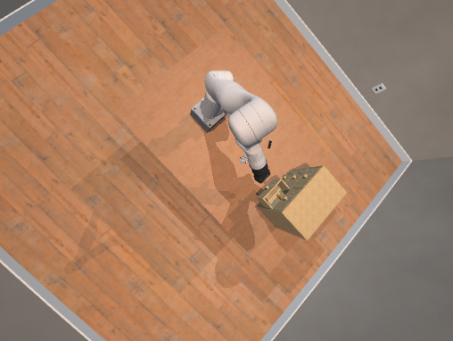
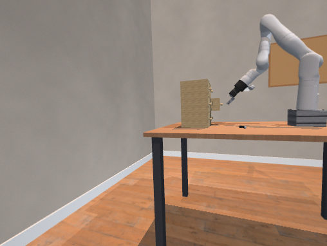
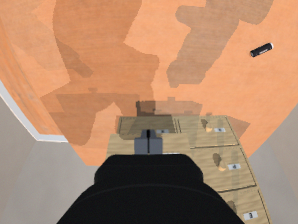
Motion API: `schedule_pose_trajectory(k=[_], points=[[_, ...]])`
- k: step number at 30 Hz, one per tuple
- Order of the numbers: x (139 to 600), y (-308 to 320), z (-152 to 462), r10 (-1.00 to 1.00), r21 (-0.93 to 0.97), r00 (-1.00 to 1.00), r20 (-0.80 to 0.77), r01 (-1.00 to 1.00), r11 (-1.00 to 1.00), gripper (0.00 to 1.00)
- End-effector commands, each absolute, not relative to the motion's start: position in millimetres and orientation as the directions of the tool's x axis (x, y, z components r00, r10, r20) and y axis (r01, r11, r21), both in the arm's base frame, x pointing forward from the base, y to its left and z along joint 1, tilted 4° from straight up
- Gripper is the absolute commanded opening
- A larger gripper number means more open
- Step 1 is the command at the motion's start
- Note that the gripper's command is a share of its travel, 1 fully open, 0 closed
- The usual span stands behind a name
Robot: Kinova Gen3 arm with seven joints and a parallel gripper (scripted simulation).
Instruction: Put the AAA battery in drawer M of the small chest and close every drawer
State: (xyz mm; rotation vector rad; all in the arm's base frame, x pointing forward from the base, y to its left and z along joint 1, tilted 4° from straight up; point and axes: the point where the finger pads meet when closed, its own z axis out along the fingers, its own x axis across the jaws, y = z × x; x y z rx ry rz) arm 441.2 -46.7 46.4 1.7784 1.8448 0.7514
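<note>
The AAA battery [image 1: 269, 145] [image 2: 242, 127] [image 3: 261, 50], a small dark cylinder with a pale end, lies on the table in front of the chest [image 1: 315, 203] [image 2: 194, 104]. One drawer [image 2: 215, 104] [image 3: 120, 145] sticks well out of the chest's front and looks level; its letter is not readable. A small orange patch shows within it in the top view; I cannot tell what it is. My gripper [image 2: 228, 103] [image 3: 148, 137] is shut and empty, a short gap in front of that drawer's knob [image 2: 221, 104].
The other drawers look pushed in, with round knobs protruding; beside the open drawer are small label plates [image 3: 234, 166] [image 3: 219, 130]. The arm's base [image 1: 208, 118] [image 2: 306, 118] stands across the table from the chest. The table's edge [image 2: 225, 136] runs close by the chest.
</note>
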Motion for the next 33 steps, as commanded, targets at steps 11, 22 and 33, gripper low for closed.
schedule_pose_trajectory(k=[11,22,33], points=[[457,-45,47,0.998,0.673,-0.054,0.04,0.74,0.013,0.0],[476,-44,46,0.998,0.673,-0.054,0.04,0.74,0.013,0.0],[492,-43,45,0.998,0.673,-0.054,0.04,0.74,0.013,0.0]])
